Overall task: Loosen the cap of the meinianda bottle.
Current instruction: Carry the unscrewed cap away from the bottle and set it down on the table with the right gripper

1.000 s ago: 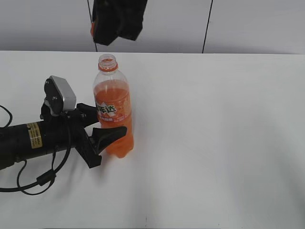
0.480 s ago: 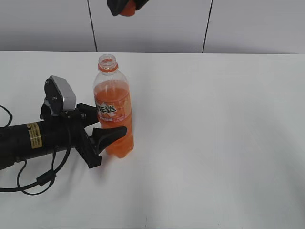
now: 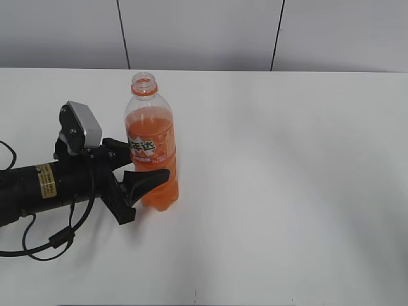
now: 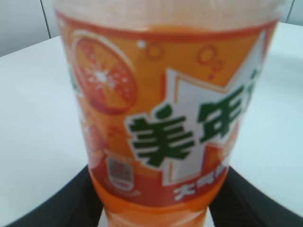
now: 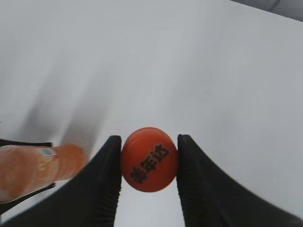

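The meinianda bottle stands upright on the white table, its neck open with no cap on it, only the orange neck ring. My left gripper is shut on the bottle's lower body from the left; the left wrist view shows the label filling the frame between the two black fingers. My right gripper is shut on the orange cap, held high above the table. The bottle shows blurred at the lower left of the right wrist view. The right gripper is out of the exterior view.
The white table stretches wide to the right and front of the bottle. A grey panelled wall stands behind the table's far edge. A black cable loops by the left arm.
My right gripper has risen with the cap and left the top of the exterior view. The bottle and my left gripper have not moved.
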Controlling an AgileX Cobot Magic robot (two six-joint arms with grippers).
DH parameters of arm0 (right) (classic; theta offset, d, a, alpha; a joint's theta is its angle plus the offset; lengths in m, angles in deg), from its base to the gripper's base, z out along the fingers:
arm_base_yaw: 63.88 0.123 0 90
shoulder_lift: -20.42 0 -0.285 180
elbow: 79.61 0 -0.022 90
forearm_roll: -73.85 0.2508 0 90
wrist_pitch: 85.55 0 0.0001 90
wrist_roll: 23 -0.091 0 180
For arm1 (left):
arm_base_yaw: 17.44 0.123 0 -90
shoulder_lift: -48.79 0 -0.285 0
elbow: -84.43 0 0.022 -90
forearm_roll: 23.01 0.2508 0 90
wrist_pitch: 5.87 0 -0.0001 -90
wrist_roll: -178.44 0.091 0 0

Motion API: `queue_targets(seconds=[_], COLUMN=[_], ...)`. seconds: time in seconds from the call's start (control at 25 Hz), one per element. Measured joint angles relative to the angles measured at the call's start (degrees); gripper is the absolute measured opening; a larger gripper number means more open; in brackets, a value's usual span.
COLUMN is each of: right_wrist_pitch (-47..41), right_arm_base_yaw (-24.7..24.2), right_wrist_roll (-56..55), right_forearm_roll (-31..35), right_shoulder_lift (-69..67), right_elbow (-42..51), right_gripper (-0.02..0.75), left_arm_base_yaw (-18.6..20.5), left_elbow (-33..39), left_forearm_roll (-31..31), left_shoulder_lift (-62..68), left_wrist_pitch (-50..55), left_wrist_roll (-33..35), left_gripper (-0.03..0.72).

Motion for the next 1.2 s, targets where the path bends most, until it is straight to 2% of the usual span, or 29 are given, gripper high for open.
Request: queue_targets(seconds=[0.28, 0.44, 0.68, 0.8, 1.2], right_wrist_pitch=[0.0, 0.0, 1.4, 6.5, 31.2], right_arm_base_yaw=[-11.2, -14.6, -16.2, -16.2, -16.2], right_wrist_roll=[0.9, 1.3, 1.6, 1.6, 0.9], right_forearm_roll=[-0.4, -0.6, -0.7, -0.6, 0.3], right_shoulder_lift=[0.7, 0.9, 0.9, 0.9, 1.0], right_elbow=[5.7, 9.4, 17.0, 22.4, 44.5], right_gripper=[0.269, 0.269, 0.269, 0.269, 0.269], left_arm_base_yaw=[0.0, 0.0, 0.0, 0.0, 0.0], left_elbow=[0.0, 0.0, 0.0, 0.0, 0.0], left_forearm_roll=[-0.1, -0.8, -1.6, -1.6, -1.9], left_shoulder_lift=[0.0, 0.0, 0.0, 0.0, 0.0], left_wrist_pitch=[0.0, -0.1, -0.1, -0.1, -0.1], left_wrist_roll=[0.0, 0.0, 0.0, 0.0, 0.0], left_gripper=[0.401, 0.401, 0.400, 0.400, 0.400])
